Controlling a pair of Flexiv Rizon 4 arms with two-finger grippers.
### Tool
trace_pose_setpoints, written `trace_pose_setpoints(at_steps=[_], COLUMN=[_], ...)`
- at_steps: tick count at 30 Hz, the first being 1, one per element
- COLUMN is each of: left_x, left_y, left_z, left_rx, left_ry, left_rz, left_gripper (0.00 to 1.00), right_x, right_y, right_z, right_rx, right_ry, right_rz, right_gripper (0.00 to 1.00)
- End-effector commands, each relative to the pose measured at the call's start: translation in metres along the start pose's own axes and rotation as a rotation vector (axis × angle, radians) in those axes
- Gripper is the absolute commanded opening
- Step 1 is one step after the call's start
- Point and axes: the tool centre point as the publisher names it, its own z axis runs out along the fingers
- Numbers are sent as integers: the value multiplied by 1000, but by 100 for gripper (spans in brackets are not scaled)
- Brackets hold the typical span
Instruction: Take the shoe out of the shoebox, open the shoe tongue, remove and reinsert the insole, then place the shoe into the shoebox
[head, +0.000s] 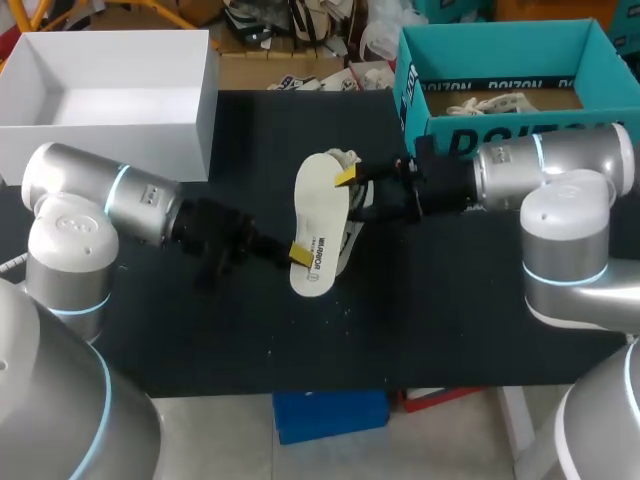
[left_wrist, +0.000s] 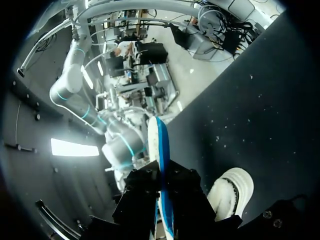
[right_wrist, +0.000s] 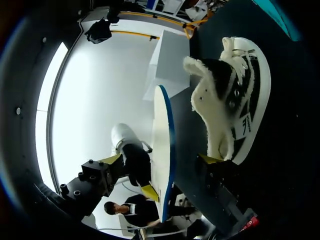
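Observation:
A white insole with a blue underside (head: 318, 225) is held roughly flat above the middle of the table. My left gripper (head: 298, 250) is shut on its nearer end; in the left wrist view the insole (left_wrist: 159, 145) runs out from between the gripper's (left_wrist: 162, 200) black fingers. My right gripper (head: 352, 185) straddles the far end, open, and in the right wrist view its (right_wrist: 161, 159) yellow tips stand well clear on either side of the insole (right_wrist: 162, 130). The white fleece-lined shoe (head: 352, 222) lies on the table beside and under the insole, and shows in both wrist views (right_wrist: 235, 100) (left_wrist: 230, 192).
An open white box (head: 110, 100) stands at the back left. A teal shoebox (head: 500, 60) stands at the back right with a pale laced shoe inside. The black table (head: 450, 300) stretches bare toward the front edge.

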Motion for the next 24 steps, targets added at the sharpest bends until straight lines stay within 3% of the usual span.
trace_pose_setpoints(at_steps=[1,6,9,16,18,19,24], left_x=[0,0,0,0,0,0,0], left_y=[-1,-1,-1,-1,-1,-1,-1], left_z=[0,0,0,0,0,0,0], left_rx=[-3,-3,-3,-3,-3,-3,-3], left_ry=[2,2,2,2,2,2,2], left_rz=[3,3,3,3,3,3,3], left_gripper=[0,0,0,0,0,0,0], right_x=[-6,-8,-8,-7,-6,-6,-7], right_y=[-7,-11,-10,-2,0,1,2], right_z=[15,21,24,25,25,25,28], right_rx=[-27,-37,-41,-39,-36,-33,-17], right_ry=[27,55,61,59,56,53,43], right_rz=[5,14,14,6,3,3,6], right_gripper=[84,75,49,40,22,4,0])
